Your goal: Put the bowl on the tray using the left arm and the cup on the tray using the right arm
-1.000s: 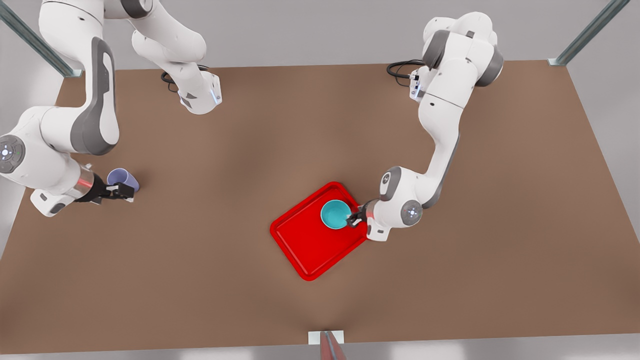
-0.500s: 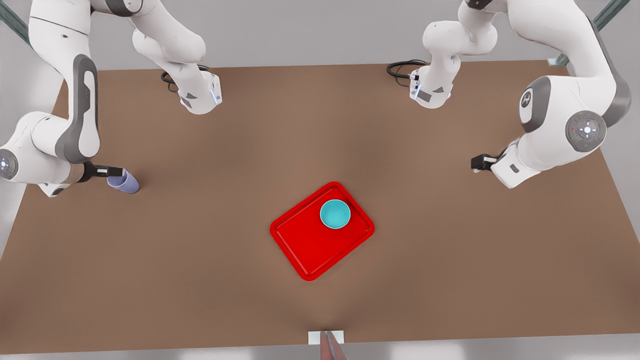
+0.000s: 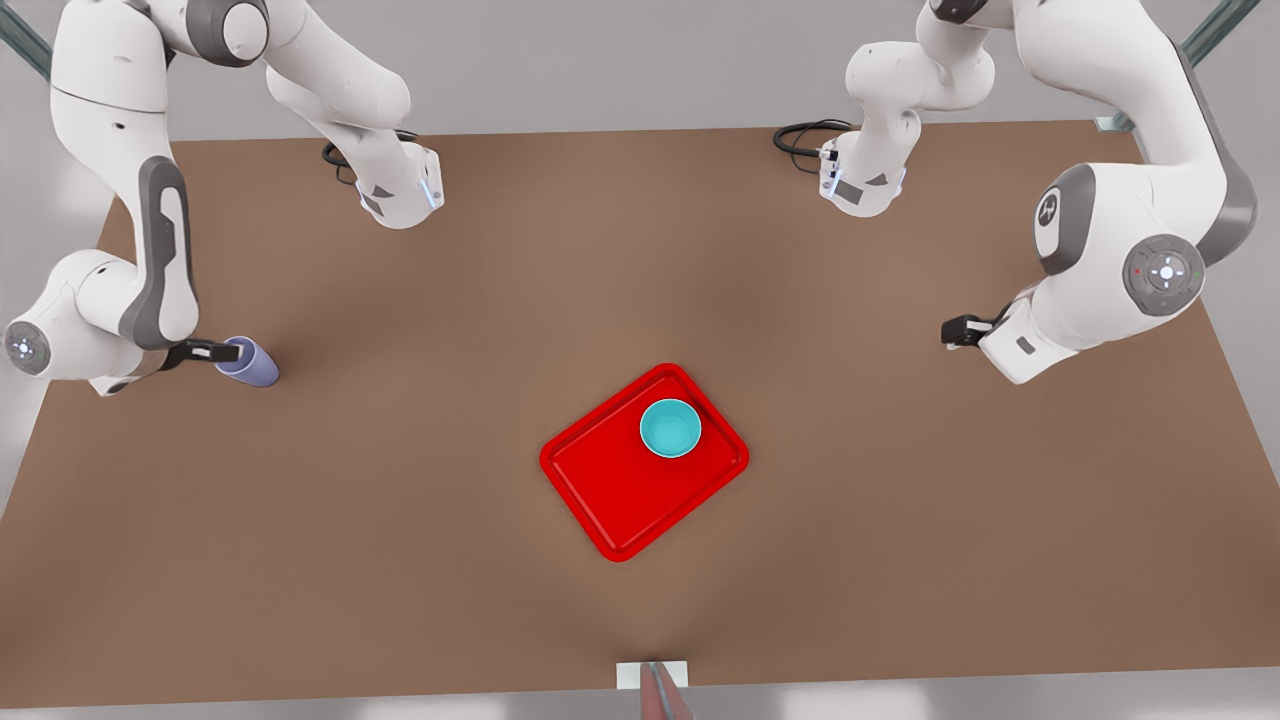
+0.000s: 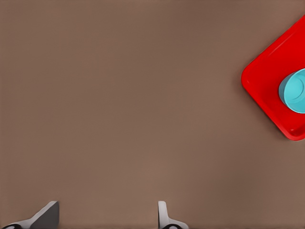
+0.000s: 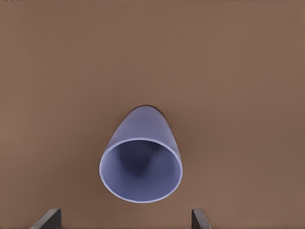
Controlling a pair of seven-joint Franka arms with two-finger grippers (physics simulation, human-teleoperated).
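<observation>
**Bowl on tray, cup on worktop under right end effector**

Front view: flat brown worktop [image 3: 420, 500], matte, with a grey wall behind it. Metal frame struts at both far corners. A small white bracket [image 3: 652, 675] sits at the near edge, centre. Black cables [image 3: 800, 135] loop by the arm bases at the far edge. Red tray [image 3: 610, 500] lies near centre, rotated diagonally. Turquoise bowl [image 3: 670, 428] sits upright in the tray's far corner, toward the front view's right, and looks empty. The rest of the tray floor is bare. Lavender cup [image 3: 250, 362] stands on the worktop at the front view's left, well apart from the tray. Right end effector [image 3: 222, 351] is right at the cup's rim. Left end effector [image 3: 958, 328] hangs over bare worktop at the front view's right, well apart from the tray; that arm waits.

Left wrist view: two fingertips [image 4: 164, 217] spread wide with plain brown worktop between them, so the left end effector is released and holds nothing. Two rounded tray corners show farther off, bowl [image 4: 293, 90] inside the tray.

Right wrist view: looking down into the cup [image 5: 141, 164], upright, interior empty. Finger tips [image 5: 47, 218] stand on either side of it, clear of the cup wall. Right end effector is released, not gripping.
</observation>
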